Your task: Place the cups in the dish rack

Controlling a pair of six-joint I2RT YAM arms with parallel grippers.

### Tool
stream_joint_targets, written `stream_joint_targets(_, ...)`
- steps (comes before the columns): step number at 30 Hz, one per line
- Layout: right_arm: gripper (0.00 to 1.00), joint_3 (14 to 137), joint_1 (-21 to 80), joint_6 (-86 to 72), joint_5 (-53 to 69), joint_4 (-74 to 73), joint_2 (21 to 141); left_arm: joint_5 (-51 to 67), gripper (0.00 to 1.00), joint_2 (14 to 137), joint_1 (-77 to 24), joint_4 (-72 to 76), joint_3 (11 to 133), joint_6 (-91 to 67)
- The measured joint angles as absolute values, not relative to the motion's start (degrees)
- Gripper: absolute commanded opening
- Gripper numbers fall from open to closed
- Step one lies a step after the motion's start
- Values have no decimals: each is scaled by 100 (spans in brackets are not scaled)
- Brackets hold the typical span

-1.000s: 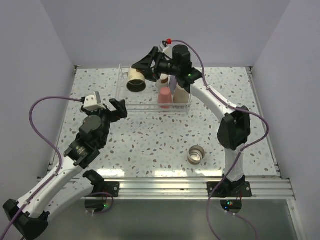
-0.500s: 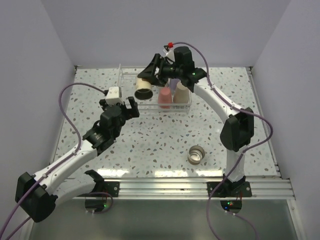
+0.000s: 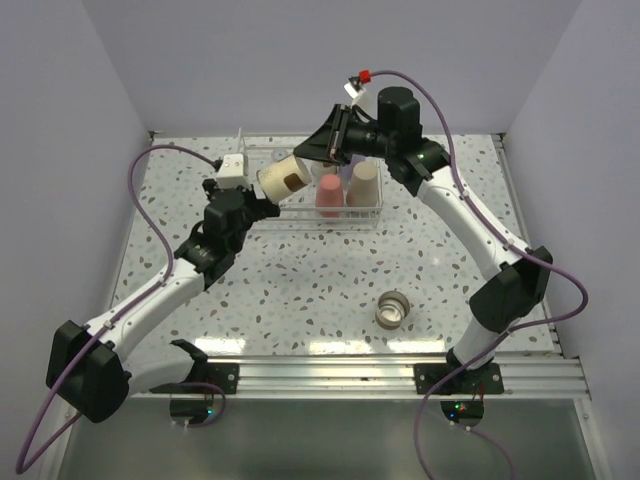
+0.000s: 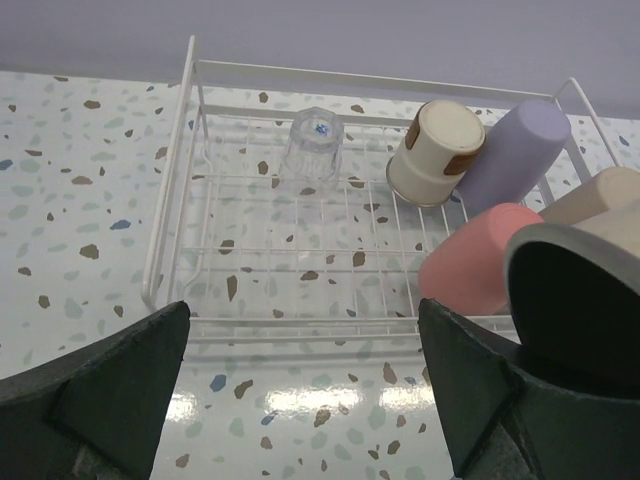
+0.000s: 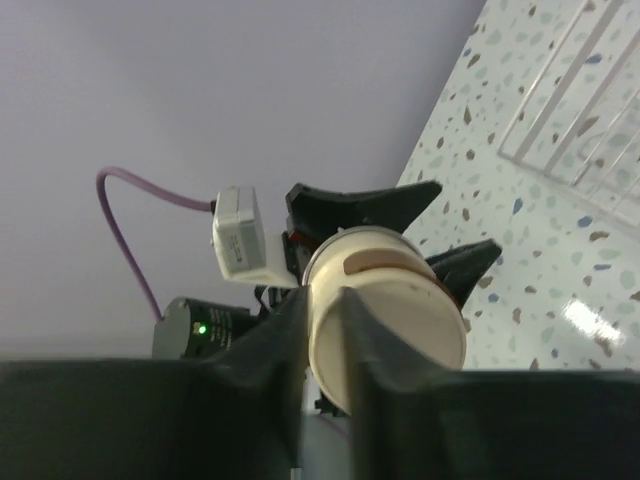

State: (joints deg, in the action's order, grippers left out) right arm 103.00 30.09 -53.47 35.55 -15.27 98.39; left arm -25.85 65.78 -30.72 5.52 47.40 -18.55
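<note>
The left claw [image 3: 262, 206] gapes released, just left of the cream, silvery-rimmed tumbler [image 3: 280, 180] clenched in the right claw [image 3: 312, 160]. Below both, the white wire dish rack [image 4: 300, 250] holds five cups: clear glass [image 4: 312, 140], tan-based [image 4: 435, 152], lavender [image 4: 515, 150], pink [image 4: 475, 270], beige [image 4: 600, 195]. Left to load, I judge: the clenched tumbler and a loose silvery-rimmed tumbler [image 3: 393, 310] on the speckled counter [image 3: 300, 290], well in front of the claws.
</note>
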Motion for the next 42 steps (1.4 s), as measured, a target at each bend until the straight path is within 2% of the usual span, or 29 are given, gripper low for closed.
stream_joint_targets(8,9,10184,3085,-5376,3708,-1584,9797,-2410,99,6622,-3011,565,4742,-1824)
stream_joint_targets(9,9,10165,3085,-5387,3710,-1577,9800,-2386,92,6628,-3011,572,4742,-1824)
stream_joint_targets(11,9,10156,3076,-5398,3712,-1544,9815,-2283,85,6637,-3011,600,4740,-1833)
stream_joint_targets(14,10,10154,3068,-5404,3708,-1511,9830,-2104,62,6637,-3000,674,4737,-1841)
stream_joint_targets(15,10,10154,3068,-5406,3706,-1509,9830,-2047,48,6637,-3000,692,4737,-1855)
stream_joint_targets(17,11,10154,3070,-5402,3704,-1505,9830,-1903,35,6637,-2998,803,4731,-1852)
stream_joint_targets(18,11,10151,3068,-5402,3699,-1503,9830,-1817,23,6637,-2998,864,4722,-1848)
stream_joint_targets(20,11,10147,3068,-5400,3697,-1503,9832,-1678,13,6637,-2991,987,4711,-1837)
stream_joint_targets(21,11,10147,3070,-5398,3697,-1500,9845,-1605,3,6637,-2991,1017,4709,-1824)
stream_joint_targets(22,11,10147,3072,-5395,3688,-1485,9861,-1525,0,6637,-2989,1044,4707,-1811)
stream_joint_targets(25,15,10213,3061,-5395,3651,-1466,9985,-1369,0,6637,-2963,1066,4698,-1741)
stream_joint_targets(27,24,10368,3057,-5384,3621,-1466,10141,-1302,0,6635,-2961,1070,4692,-1715)
stream_joint_targets(28,39,10440,3055,-5376,3601,-1476,10213,-1258,0,6619,-2963,1094,4670,-1688)
stream_joint_targets(30,56,10543,3059,-5334,3575,-1518,10333,-1184,0,6560,-2963,1155,4593,-1667)
stream_joint_targets(31,69,10571,3061,-5319,3566,-1551,10377,-1151,0,6521,-2963,1160,4567,-1643)
stream_joint_targets(35,89,10584,3068,-5282,3548,-1605,10438,-1061,0,6331,-2950,1166,4521,-1542)
stream_joint_targets(38,98,10597,3068,-5280,3553,-1610,10436,-1002,0,6213,-2895,1179,4521,-1520)
stream_joint_targets(42,98,10604,3068,-5288,3557,-1575,10436,-906,0,6169,-2827,1245,4521,-1494)
